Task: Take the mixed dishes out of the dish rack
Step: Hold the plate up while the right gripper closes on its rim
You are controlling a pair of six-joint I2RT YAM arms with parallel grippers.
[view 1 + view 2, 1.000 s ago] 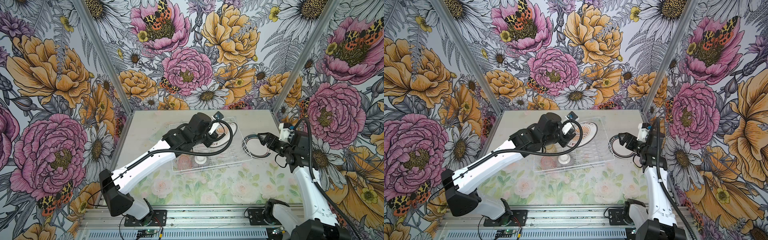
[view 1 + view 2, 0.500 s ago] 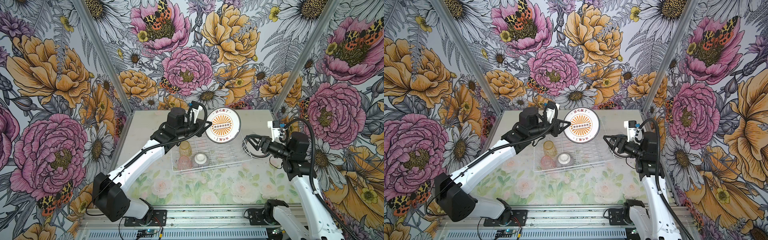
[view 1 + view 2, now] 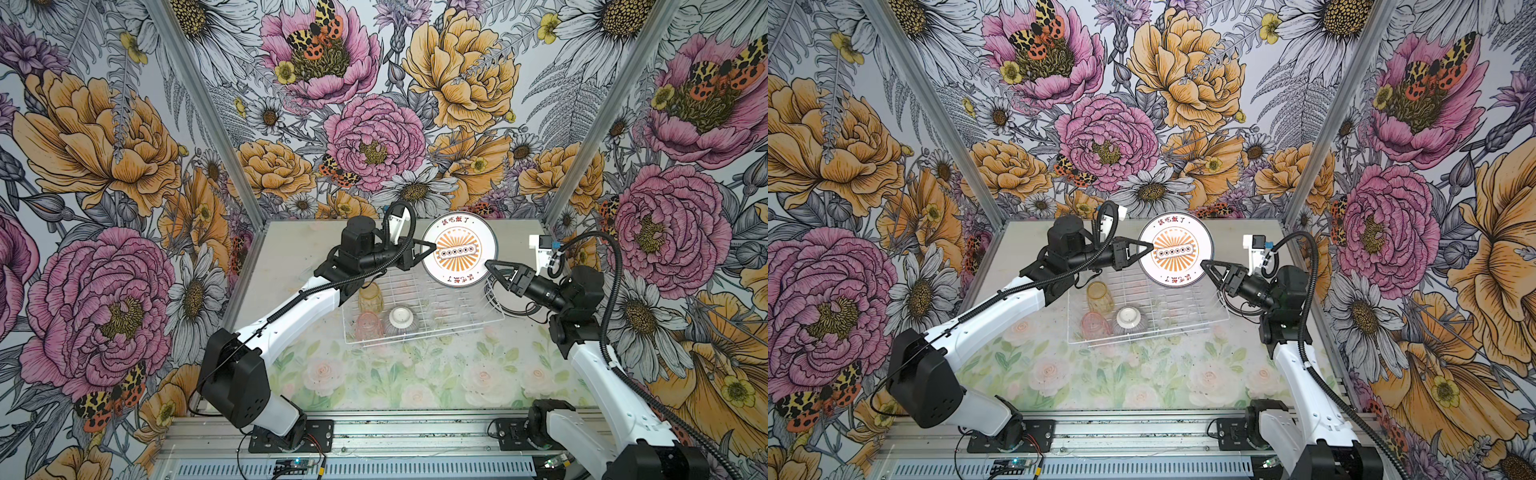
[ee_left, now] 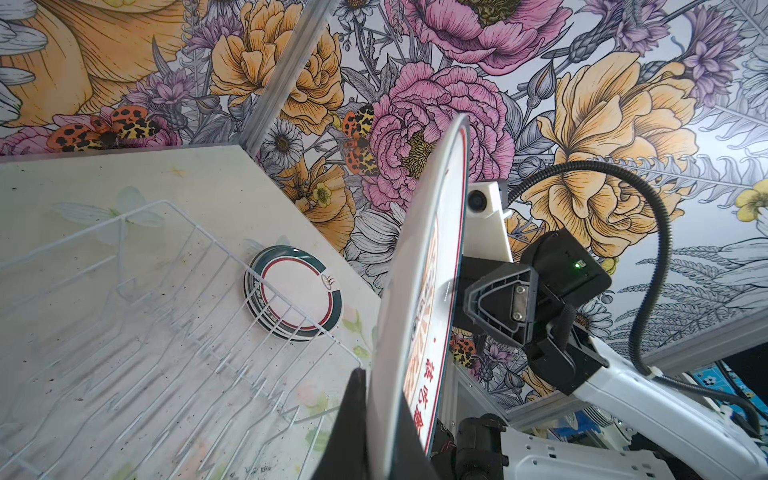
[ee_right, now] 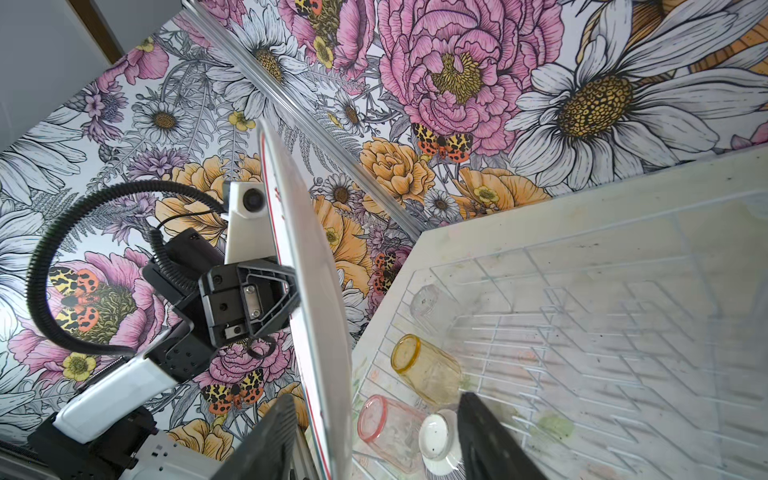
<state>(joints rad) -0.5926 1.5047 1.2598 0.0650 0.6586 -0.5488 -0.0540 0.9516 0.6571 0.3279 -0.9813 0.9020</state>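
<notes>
left gripper [image 3: 430,250]: clamped on rim of round white dark-rimmed orange-sunburst plate [image 3: 459,250] | plate: lifted out of white wire dish rack [image 3: 449,303], now upper centre | right gripper [image 3: 490,266]: narrowing, part-open astride opposite rim, unclamped | handover likely next

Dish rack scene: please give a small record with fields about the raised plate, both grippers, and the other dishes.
In the air: orange sunburst plate, upright above the dish rack
Left gripper: shut on its rim
Right gripper: fingers open astride the opposite rim
In rack: amber tumbler, pink tumbler, clear tumbler, upturned striped bowl
Beside rack: stack of plates
</notes>
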